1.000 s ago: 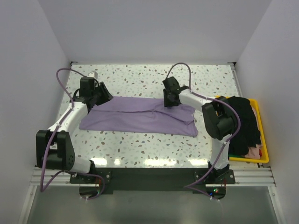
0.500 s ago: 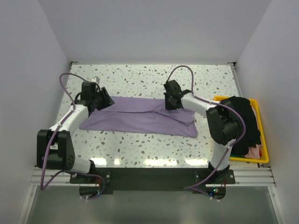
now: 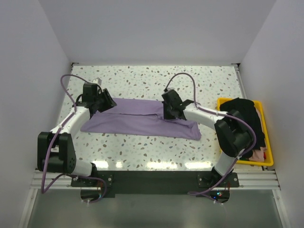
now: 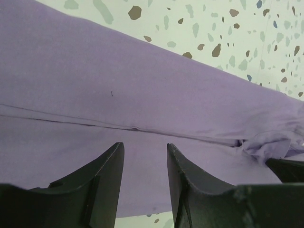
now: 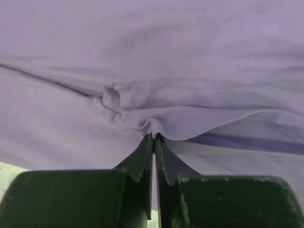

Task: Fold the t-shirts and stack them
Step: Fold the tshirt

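The lavender t-shirt (image 3: 137,121) lies as a long folded band across the table. It fills the left wrist view (image 4: 142,90) and the right wrist view (image 5: 166,57). My left gripper (image 3: 107,102) is open just above the shirt's far left part, and cloth shows between its fingers (image 4: 110,175). My right gripper (image 3: 168,113) is shut on a small pinch of the lavender cloth (image 5: 153,127) near the band's middle. The black t-shirt (image 3: 249,118) lies heaped in the bin at the right.
The yellow plastic bin (image 3: 269,145) stands at the table's right edge with the black shirt and some pink cloth in it. White walls close in the table on three sides. Speckled tabletop (image 3: 137,83) shows beyond the shirt.
My right gripper has moved a little left and toward me, with the pinched cloth bunched up at its tips. My left gripper has shifted slightly toward me over the shirt.
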Robot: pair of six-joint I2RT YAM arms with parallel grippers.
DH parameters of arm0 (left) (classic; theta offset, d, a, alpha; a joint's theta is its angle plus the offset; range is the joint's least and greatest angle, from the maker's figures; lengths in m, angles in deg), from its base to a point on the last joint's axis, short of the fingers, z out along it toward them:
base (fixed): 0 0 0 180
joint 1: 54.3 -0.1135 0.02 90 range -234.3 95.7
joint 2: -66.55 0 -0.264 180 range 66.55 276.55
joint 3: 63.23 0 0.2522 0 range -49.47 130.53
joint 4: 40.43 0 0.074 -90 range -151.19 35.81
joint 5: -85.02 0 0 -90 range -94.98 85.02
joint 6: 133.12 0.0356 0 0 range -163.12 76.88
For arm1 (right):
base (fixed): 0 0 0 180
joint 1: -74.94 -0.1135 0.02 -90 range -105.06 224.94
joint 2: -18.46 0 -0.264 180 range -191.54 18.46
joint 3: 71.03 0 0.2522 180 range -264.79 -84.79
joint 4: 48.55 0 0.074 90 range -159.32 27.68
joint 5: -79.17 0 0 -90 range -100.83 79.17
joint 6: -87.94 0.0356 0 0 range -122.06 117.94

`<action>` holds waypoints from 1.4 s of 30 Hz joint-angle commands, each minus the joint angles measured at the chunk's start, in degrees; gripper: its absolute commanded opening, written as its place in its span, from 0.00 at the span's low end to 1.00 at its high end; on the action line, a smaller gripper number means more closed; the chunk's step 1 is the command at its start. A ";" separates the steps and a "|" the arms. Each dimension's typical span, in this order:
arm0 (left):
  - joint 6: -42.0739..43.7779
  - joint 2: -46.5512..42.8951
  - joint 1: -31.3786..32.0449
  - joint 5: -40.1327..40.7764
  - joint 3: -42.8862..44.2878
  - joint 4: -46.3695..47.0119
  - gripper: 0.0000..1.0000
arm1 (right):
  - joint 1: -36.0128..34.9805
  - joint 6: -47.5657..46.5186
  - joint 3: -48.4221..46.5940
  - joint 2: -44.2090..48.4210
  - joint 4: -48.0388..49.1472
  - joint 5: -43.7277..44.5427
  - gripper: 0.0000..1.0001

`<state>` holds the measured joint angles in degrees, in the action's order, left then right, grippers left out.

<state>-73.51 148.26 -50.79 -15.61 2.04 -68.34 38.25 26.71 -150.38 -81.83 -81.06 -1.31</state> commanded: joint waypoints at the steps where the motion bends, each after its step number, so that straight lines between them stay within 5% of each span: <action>1: 1.04 -1.12 0.18 -1.49 -0.18 2.73 0.46 | -2.51 3.48 2.91 3.61 3.53 2.60 0.03; 13: 1.04 -0.41 0.45 -2.64 -0.18 2.99 0.46 | -11.04 9.72 11.35 6.95 13.72 10.25 0.03; 23: 1.74 0.11 1.67 -4.57 0.52 2.82 0.47 | -11.30 7.18 8.55 12.39 6.45 14.55 0.46; 26: 2.18 0.29 3.52 -5.01 1.31 1.94 0.47 | -8.94 5.68 6.61 15.21 -0.05 17.64 0.50; 34: 0.42 3.18 16.78 -3.61 1.84 3.51 0.49 | 5.91 1.03 8.81 15.75 -6.47 13.16 0.51; 42: -0.46 13.02 32.33 1.49 10.10 3.00 0.49 | 8.73 -0.21 6.34 9.59 -7.01 12.54 0.51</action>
<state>-73.81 159.10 -22.53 -17.05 7.11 -67.23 46.25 27.87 -141.72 -71.32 -86.63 10.73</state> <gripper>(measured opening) 0.488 0.506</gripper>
